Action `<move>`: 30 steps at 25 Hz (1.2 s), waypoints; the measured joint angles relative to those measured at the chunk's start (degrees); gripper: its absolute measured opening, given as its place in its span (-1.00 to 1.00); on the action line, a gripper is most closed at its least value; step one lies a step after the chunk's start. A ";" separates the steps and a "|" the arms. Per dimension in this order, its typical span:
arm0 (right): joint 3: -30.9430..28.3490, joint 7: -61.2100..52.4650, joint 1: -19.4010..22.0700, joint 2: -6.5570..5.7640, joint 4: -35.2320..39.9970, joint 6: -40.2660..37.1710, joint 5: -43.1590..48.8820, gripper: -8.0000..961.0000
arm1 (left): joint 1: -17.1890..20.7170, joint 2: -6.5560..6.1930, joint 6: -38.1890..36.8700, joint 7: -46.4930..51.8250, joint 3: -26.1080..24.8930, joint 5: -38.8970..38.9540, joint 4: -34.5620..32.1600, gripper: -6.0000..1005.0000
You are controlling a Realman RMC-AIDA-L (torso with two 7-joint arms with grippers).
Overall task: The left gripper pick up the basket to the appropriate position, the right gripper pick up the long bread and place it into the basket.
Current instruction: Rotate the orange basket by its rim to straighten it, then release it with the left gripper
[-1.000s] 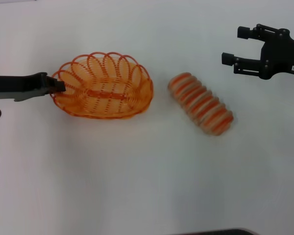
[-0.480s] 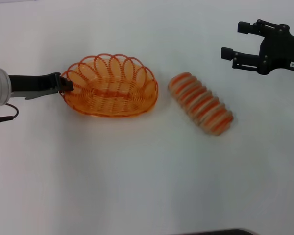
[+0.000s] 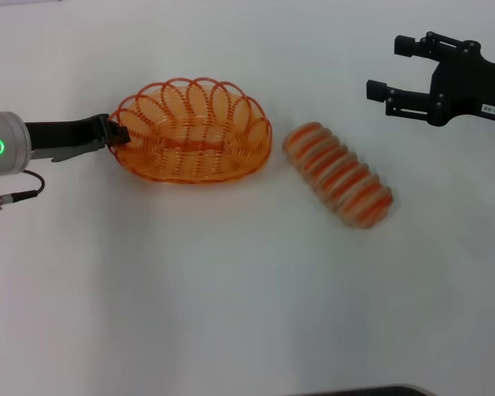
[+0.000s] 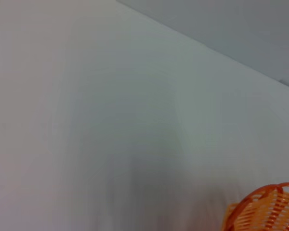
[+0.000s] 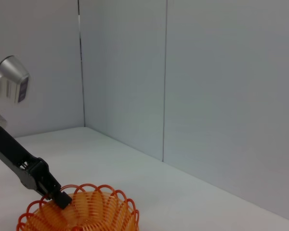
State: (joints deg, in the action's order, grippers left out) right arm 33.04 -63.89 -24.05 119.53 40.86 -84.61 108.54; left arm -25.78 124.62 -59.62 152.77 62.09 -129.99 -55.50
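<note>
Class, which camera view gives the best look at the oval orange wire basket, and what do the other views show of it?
The head view: the whole oval orange wire basket shows from above, with the left gripper shut on its rim. The right wrist view shows only its upper part, cut off by the frame; the left wrist view catches just a corner.

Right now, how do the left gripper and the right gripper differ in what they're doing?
The left gripper is shut on the basket at its rim; the right gripper is open and holds nothing. The left gripper sits low at the basket's left end, while the right gripper hangs apart from the long bread, beyond its far right side. Both are black two-fingered claws.
</note>
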 joint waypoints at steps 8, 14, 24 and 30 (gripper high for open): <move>0.14 0.08 -0.10 0.00 -0.08 0.06 0.00 0.74 | 0.82 0.00 3.06 1.42 3.14 2.77 1.01 -0.81; 0.18 0.08 -0.23 0.00 -0.08 0.15 0.00 0.74 | 0.83 0.00 3.54 1.62 3.27 2.90 1.07 -0.81; 0.18 0.12 -0.18 0.00 -0.08 0.26 0.00 0.74 | 1.39 0.00 5.53 2.67 3.84 2.90 1.49 -0.81; 0.02 0.15 -0.09 0.00 -0.12 0.18 0.01 0.74 | 1.52 0.00 6.35 2.98 4.54 2.91 1.59 -0.81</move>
State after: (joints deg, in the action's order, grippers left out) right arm 33.06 -63.74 -24.14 119.52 40.74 -84.43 108.55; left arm -24.26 124.63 -53.27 155.75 66.63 -127.08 -53.90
